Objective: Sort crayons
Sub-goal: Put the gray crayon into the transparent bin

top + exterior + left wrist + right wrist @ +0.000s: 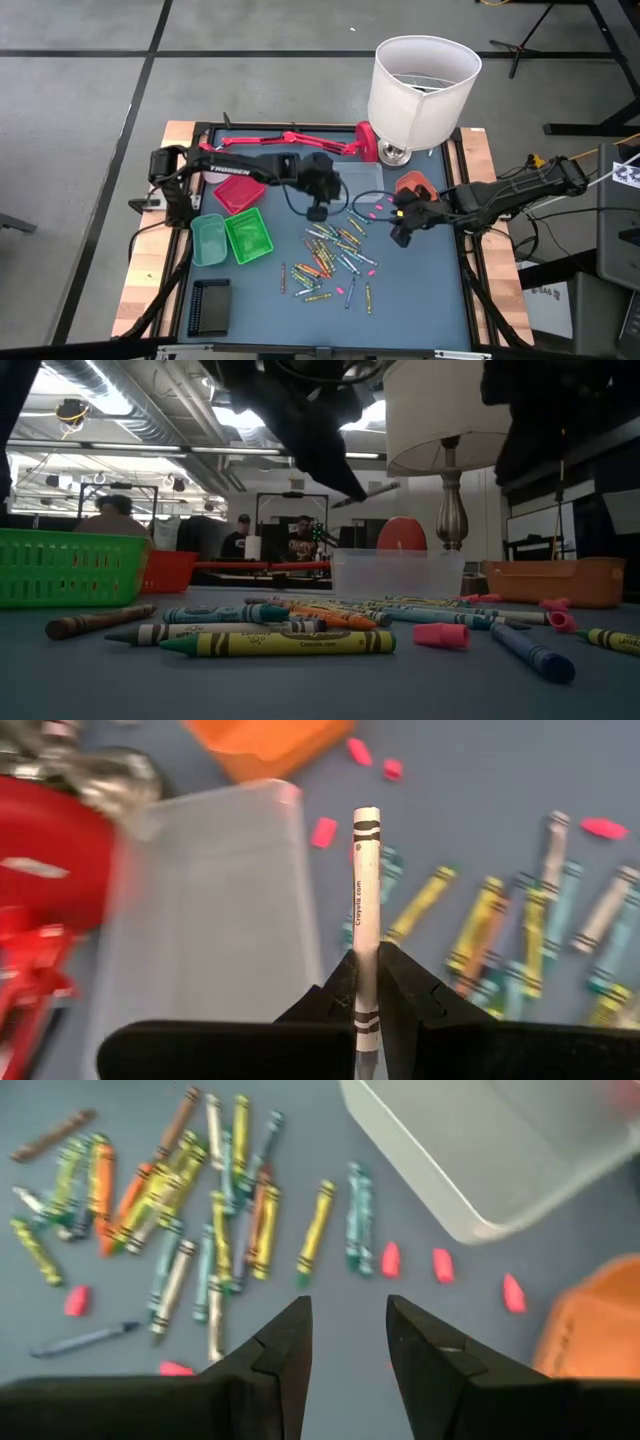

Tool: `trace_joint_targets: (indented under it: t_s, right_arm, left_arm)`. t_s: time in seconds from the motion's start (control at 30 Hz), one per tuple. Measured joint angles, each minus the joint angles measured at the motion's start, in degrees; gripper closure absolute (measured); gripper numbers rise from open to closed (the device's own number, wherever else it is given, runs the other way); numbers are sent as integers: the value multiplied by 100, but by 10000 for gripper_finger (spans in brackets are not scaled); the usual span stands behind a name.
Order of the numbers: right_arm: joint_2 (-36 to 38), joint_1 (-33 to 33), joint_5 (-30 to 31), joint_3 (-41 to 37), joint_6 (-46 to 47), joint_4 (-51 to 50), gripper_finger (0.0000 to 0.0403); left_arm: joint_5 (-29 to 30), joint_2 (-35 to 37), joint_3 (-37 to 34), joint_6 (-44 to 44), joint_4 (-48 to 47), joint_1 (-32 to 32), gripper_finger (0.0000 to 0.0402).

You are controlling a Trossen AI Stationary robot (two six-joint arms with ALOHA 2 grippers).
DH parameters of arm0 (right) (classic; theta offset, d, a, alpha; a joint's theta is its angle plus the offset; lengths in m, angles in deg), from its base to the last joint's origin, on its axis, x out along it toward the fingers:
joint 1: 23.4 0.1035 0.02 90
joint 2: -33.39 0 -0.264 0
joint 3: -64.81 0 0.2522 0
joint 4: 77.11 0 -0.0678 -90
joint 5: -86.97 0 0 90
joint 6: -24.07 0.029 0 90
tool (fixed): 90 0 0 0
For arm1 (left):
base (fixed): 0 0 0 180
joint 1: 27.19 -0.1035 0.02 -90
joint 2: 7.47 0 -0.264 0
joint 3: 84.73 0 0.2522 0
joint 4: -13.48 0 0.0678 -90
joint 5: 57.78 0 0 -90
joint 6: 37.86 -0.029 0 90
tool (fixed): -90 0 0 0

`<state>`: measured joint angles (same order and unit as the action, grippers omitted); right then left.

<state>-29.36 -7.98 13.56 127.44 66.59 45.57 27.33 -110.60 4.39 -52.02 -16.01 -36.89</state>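
Dozens of crayons [335,255] lie scattered across the middle of the blue table [420,300], with bare surface open toward the near edge and the right side. Their exact number cannot be counted; many overlap.

One white crayon [364,910] is up off the table, clamped between the closed fingers of the left gripper [318,208], which hangs over the pile's far-left edge, close to a clear bin [215,910].

The right gripper [400,235] hovers just right of the pile with its fingers apart and nothing between them.

Several small pink bits [390,1260] dot the table among and beside the crayons.

Five small trays show: two green ones [232,238] and a red one [240,193] to the left of the pile, an orange one [413,185] at the right, and the clear bin. The clear bin is hard to make out from above, and it is blurred in the wrist views.

A dark tray [210,305] sits near the front left corner.

A lamp [420,90] stands at the table's far edge, its shade hiding what lies under it.

People sit in the room behind, too small to tell more.
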Motion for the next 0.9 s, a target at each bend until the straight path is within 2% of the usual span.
trace_joint_targets:
  t_s: [0.2,0.4,0.47,0.9]
  right_arm:
    - [-2,0,-32,0,-325,531,275]
    - [-2,-2,-17,0,-555,841,275]
    - [-2,-2,41,0,-586,878,275]
    - [-145,-7,182,-11,-1131,1061,275]
  left_arm:
    - [-2,0,0,4,398,-397,396]
    - [-4,-94,0,60,977,-504,396]
    - [-13,-231,5,109,1282,-491,396]
    - [-7,-1306,-2,323,1780,-487,396]
